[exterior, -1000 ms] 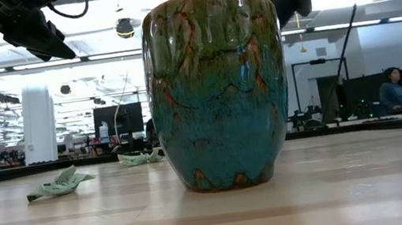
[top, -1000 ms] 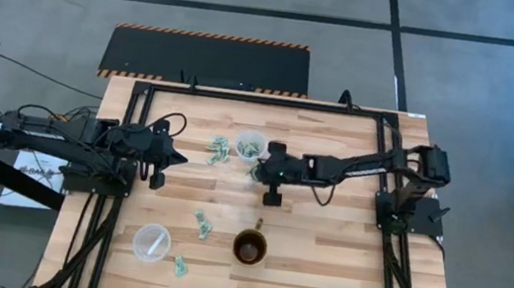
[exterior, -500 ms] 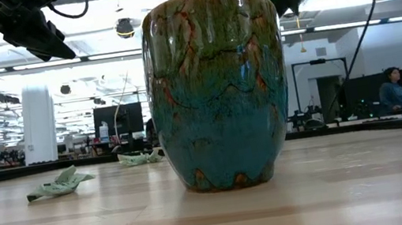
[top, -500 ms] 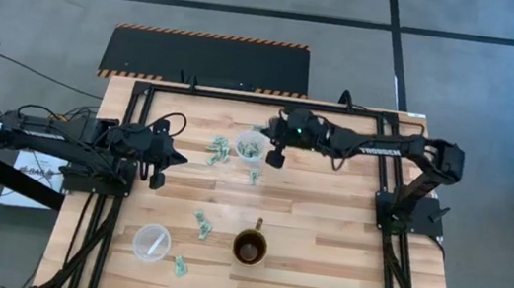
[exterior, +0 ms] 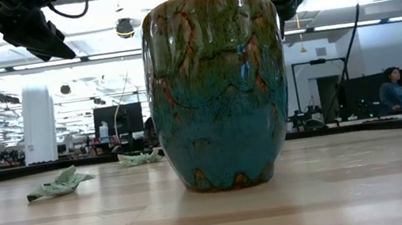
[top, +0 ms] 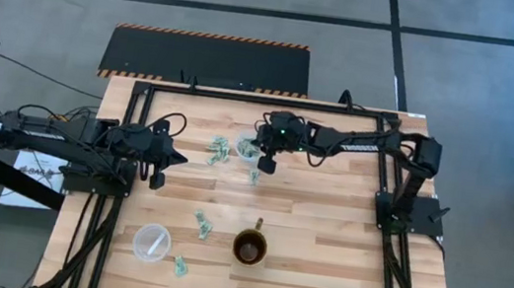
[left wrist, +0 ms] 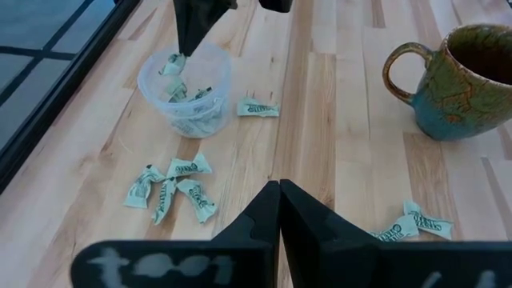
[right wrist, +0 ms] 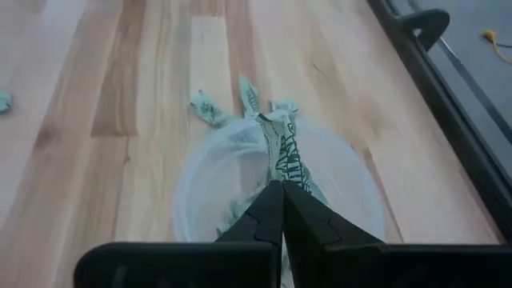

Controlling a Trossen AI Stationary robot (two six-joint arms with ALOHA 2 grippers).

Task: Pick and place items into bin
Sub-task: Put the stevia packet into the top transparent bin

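The items are small pale green-and-white wrappers. Several lie loose on the table (top: 219, 149) (top: 203, 222) (left wrist: 172, 184), and some sit inside a clear plastic cup (top: 250, 146) (left wrist: 186, 88). My right gripper (top: 264, 157) (right wrist: 280, 188) is over that cup, shut on one wrapper (right wrist: 278, 152). My left gripper (top: 158, 158) (left wrist: 278, 186) waits shut above the table's left part, touching nothing. My right gripper pinches one wrapper between its two fingertips, at the wrapper's near end (right wrist: 280, 178). The fingers (left wrist: 192, 28) come from above at a slant. The wrapper (left wrist: 172, 64) hangs at the fingertips in the mouth of the clear cup, off the table.
A glazed green-and-blue mug (top: 249, 248) (exterior: 217, 86) stands near the table's near edge. A second clear cup (top: 152, 242) stands toward the near left. One wrapper (top: 255, 177) lies just beside the far cup, another (top: 180, 266) near the near edge.
My right gripper has moved from the table's middle toward the far edge, then a little left, and now hangs over the clear cup. The left arm has kept still.
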